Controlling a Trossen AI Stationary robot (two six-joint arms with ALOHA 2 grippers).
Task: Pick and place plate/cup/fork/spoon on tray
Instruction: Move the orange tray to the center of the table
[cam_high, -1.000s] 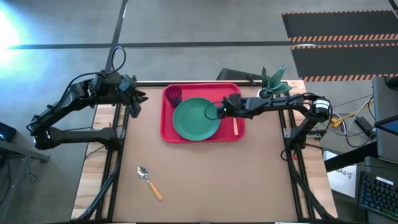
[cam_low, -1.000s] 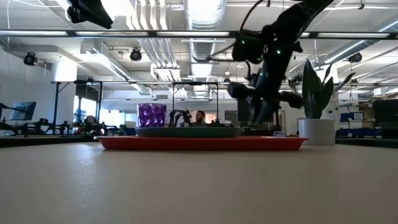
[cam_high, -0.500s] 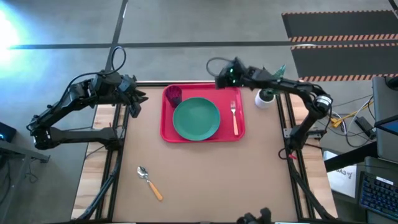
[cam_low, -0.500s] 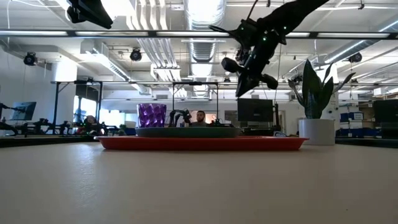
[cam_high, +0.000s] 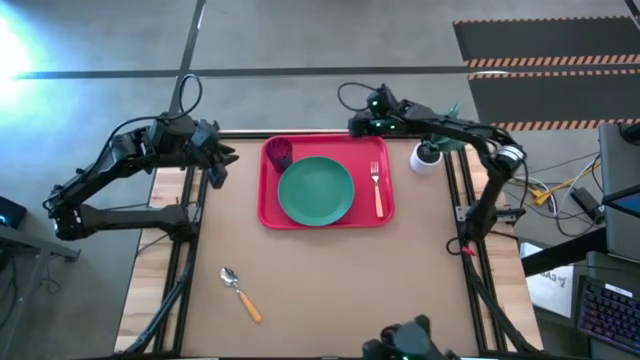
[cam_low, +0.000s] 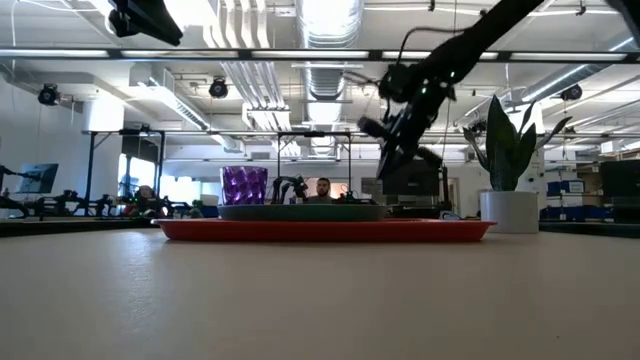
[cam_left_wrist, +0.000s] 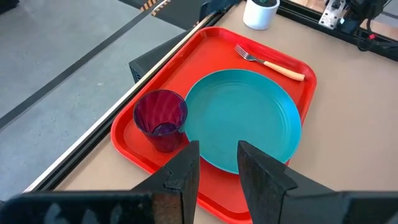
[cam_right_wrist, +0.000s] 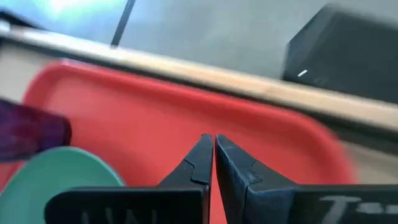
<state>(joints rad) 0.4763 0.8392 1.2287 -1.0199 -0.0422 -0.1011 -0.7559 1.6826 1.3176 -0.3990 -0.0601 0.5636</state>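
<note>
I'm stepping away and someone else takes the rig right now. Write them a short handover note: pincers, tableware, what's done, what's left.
Right pincer: shut, empty, raised above the tray's far edge.
Left pincer: open, empty, waiting at the table's far left corner.
On the tray: the plate in the middle, the cup in its far left corner, the fork right of the plate.
Left to do: the spoon lies on the table near the front left, nowhere near the tray.
</note>
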